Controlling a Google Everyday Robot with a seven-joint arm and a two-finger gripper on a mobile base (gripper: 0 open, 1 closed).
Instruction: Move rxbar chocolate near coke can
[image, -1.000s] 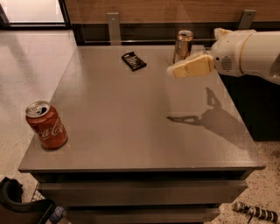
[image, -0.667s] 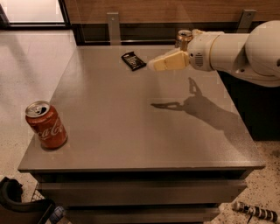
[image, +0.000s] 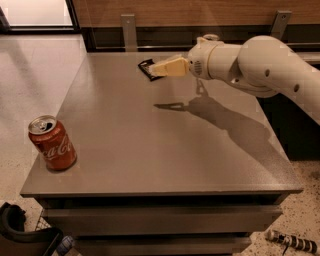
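you've barely begun: your gripper (image: 157, 70) hovers at the rxbar chocolate (image: 144, 65) upper centre, its jaws wide open, while the coke can (image: 51, 143) waits well apart, lower left.

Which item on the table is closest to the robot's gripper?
The rxbar chocolate, the flat black wrapper at the far edge, right beside the gripper. The red coke can stands far off at the front corner.
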